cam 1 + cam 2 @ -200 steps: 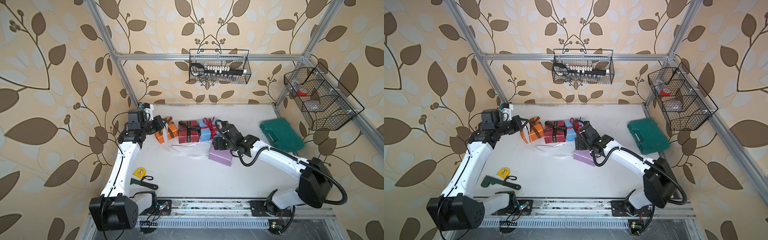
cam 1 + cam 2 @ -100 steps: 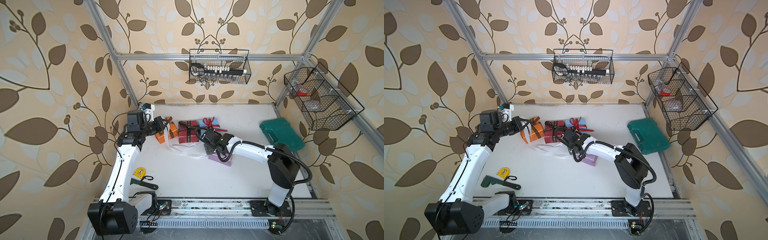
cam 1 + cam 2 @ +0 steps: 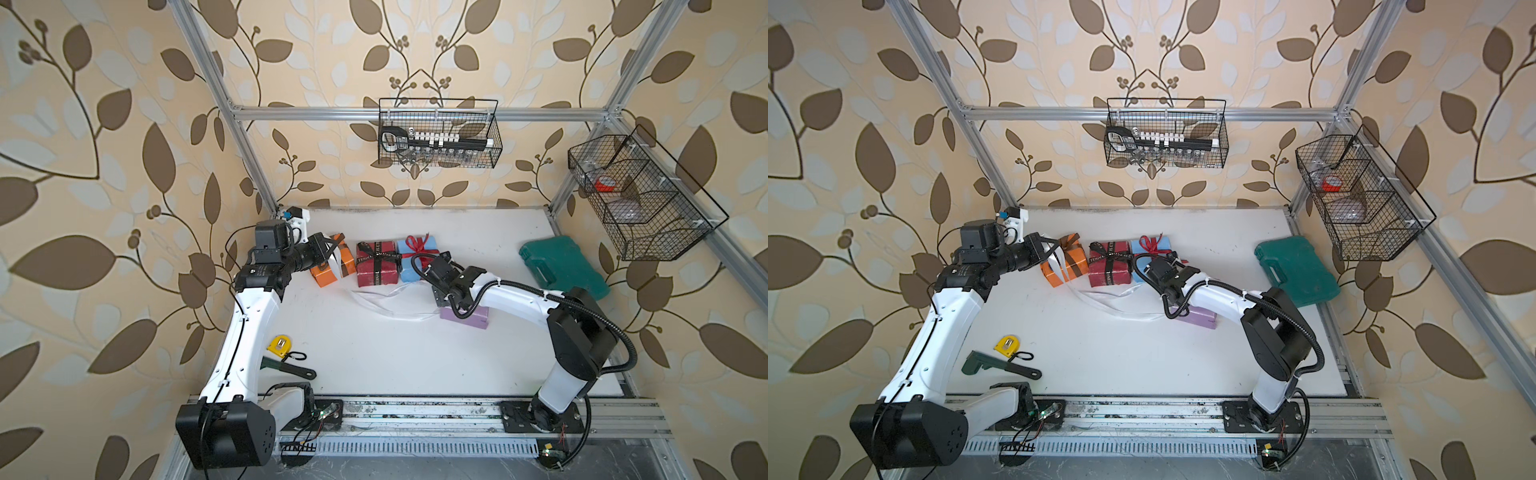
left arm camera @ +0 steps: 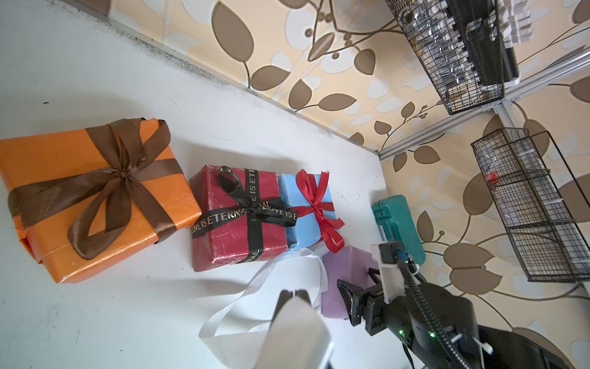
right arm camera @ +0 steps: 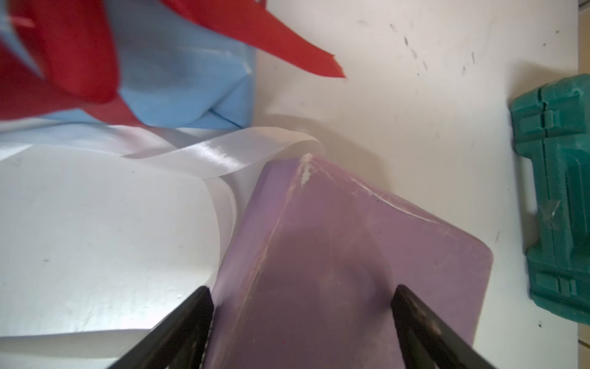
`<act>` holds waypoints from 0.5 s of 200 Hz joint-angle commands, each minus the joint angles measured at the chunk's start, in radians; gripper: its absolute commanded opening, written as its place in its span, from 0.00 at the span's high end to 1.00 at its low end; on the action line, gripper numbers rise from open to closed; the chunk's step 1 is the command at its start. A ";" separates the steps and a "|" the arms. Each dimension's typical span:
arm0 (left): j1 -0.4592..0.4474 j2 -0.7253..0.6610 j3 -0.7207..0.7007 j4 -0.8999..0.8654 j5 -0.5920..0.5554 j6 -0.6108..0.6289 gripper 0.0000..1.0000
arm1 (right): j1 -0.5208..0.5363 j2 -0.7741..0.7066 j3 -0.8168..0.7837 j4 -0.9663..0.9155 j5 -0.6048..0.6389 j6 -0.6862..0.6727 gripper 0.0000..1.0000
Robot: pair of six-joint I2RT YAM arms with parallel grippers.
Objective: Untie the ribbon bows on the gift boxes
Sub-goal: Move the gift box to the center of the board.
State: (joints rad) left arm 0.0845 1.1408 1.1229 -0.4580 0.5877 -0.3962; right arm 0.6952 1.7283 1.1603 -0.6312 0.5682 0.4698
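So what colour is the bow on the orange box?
Brown. The bow on the orange box shows best in the left wrist view.

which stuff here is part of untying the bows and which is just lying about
Job: orange box, brown bow, dark red box, black bow, light blue box, red bow, lilac box, white ribbon (already loose).

Lying about: green case, yellow tape measure, dark green tool, back wire basket, side wire basket.
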 commanded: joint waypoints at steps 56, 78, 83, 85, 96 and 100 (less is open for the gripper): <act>-0.002 -0.052 0.075 -0.055 -0.190 0.048 1.00 | -0.091 -0.091 -0.020 0.043 -0.117 -0.086 0.11; -0.001 -0.028 0.106 -0.056 -0.124 0.036 1.00 | -0.071 -0.163 -0.026 0.096 -0.244 -0.154 0.11; 0.000 -0.022 0.113 -0.056 -0.104 0.030 1.00 | -0.065 -0.179 -0.030 0.108 -0.267 -0.169 0.11; -0.001 -0.019 0.116 -0.055 -0.096 0.029 1.00 | -0.064 -0.186 -0.032 0.113 -0.280 -0.174 0.10; -0.001 -0.006 0.131 -0.055 -0.053 0.022 1.00 | -0.056 -0.224 -0.037 0.137 -0.362 -0.210 0.09; -0.001 -0.001 0.137 -0.054 -0.031 0.021 1.00 | -0.052 -0.236 -0.038 0.150 -0.392 -0.221 0.08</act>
State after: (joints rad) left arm 0.0845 1.1236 1.2011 -0.5194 0.4603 -0.3721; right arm 0.6235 1.5711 1.1355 -0.5526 0.3668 0.3458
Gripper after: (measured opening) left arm 0.047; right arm 0.905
